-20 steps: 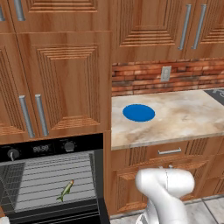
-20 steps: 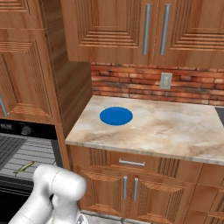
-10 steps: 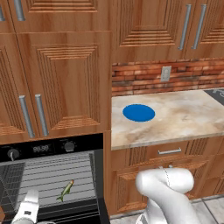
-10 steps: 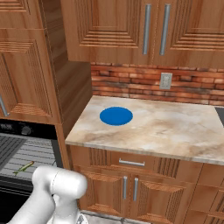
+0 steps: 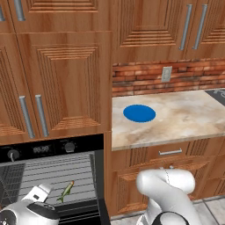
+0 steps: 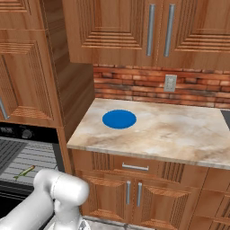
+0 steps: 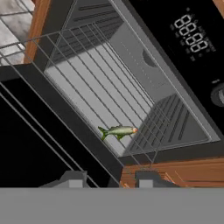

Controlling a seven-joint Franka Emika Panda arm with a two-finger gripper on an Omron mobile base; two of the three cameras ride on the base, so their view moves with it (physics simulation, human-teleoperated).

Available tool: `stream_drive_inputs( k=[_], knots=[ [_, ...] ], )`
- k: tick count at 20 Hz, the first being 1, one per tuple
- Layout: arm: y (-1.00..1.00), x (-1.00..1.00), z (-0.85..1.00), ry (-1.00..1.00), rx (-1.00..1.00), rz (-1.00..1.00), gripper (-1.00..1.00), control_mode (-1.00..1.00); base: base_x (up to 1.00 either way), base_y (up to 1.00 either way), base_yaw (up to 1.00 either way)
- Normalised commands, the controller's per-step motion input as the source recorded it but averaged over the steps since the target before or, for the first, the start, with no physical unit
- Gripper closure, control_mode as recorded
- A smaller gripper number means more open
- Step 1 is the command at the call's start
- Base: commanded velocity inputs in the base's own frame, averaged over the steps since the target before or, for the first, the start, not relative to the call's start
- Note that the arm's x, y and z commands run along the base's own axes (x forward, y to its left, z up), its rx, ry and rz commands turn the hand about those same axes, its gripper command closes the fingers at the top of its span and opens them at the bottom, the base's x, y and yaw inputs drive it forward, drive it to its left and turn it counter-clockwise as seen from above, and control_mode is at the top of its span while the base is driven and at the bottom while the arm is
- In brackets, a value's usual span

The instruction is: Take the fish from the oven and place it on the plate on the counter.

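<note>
My claw (image 7: 109,180) hangs just outside the open oven (image 7: 131,87), its two dark tips parted a moderate way with nothing between them; I have hold of nothing. Ahead of the tips and a little up the rack lies the fish (image 7: 117,131), flat on the grey wire rack (image 7: 96,87) near its front edge, well short of contact with me. From the left base camera the fish (image 5: 66,190) sits just beside my wrist, a little farther into the cavity.

I judge it light and slim, much narrower than my present opening, so weight is no worry. The skin looks smooth and the body tapers toward the tail, so I expect it to slip if I pinch near either end. I'd take it across the thickest part of the body, tips on either flank, coming down between the rack wires so they don't block my closing. It may also be soft, so a gentle squeeze should do.

The blue plate (image 5: 139,113) waits on the bench (image 5: 184,118), well away from my claw, up and off to the right.
</note>
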Motion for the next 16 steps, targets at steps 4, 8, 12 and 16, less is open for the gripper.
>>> stream_drive_inputs(
  k=[4, 8, 12, 16],
  knots=[
    [-0.34, -0.06, -0.11, 0.00, 0.12, -0.11, -1.00, -1.00, 0.00, 0.00, 0.00],
    [-0.38, 0.00, -0.02, 0.00, 0.16, -0.01, -1.00, -1.00, 0.00, 0.00, 0.00],
    [-0.65, 0.30, -0.10, 0.00, 0.27, -0.12, -1.00, -1.00, 0.00, 0.00, 0.00],
    [-0.77, 0.43, -0.02, 0.02, 0.39, -0.21, -1.00, -1.00, 0.00, 0.00, 0.00]
  ],
)
